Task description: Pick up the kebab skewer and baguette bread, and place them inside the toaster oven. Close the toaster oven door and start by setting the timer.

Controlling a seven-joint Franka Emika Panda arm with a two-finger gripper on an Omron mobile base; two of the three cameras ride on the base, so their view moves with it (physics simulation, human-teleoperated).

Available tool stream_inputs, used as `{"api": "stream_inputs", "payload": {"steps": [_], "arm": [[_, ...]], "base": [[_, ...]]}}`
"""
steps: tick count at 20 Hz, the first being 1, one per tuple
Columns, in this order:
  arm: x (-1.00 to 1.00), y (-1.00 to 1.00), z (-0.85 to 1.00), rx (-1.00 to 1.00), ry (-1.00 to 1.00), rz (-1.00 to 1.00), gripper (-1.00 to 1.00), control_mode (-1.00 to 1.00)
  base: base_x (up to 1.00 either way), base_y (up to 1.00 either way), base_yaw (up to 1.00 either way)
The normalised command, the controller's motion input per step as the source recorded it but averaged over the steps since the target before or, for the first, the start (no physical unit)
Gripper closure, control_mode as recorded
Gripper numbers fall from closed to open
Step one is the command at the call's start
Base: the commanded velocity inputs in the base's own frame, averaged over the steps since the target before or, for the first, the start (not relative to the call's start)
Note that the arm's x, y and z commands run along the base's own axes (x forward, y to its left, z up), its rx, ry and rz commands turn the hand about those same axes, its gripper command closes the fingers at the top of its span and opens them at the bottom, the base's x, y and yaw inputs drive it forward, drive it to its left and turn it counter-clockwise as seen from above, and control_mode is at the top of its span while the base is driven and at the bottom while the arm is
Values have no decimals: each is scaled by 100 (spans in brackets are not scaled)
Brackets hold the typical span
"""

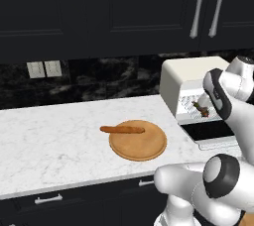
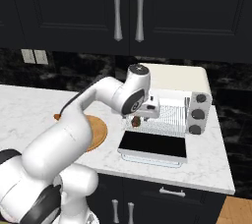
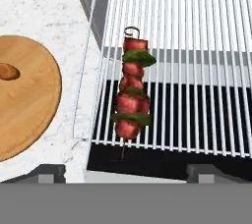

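Note:
The kebab skewer, red chunks with green bits, lies on the wire rack of the cream-white toaster oven, near the rack's left side. My gripper hangs just above it, open, fingertips wide apart and nothing between them. The skewer shows under the hand in the right base view. The toaster oven door lies folded down flat in front of the opening. The baguette bread rests across the round wooden plate, left of the oven.
Three grey knobs sit on the oven's right front. Dark upper cabinets with silver handles hang overhead. White marble counter stretches left of the plate; its front edge runs close to the open door.

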Motion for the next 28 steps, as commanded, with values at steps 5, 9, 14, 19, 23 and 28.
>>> {"api": "stream_inputs", "payload": {"steps": [5,9,14,19,23,28], "arm": [[-100,95,18,0,-1,0,-100,-100],[-96,100,0,-4,0,0,-100,-100],[-22,100,0,-5,0,19,-100,-100],[53,95,0,0,0,29,-100,-100],[66,59,0,-1,0,35,-100,-100],[36,52,-2,-1,0,29,-100,-100]], "base": [[0,0,0],[0,0,0],[0,0,0],[0,0,0],[0,0,0],[0,0,0]]}}
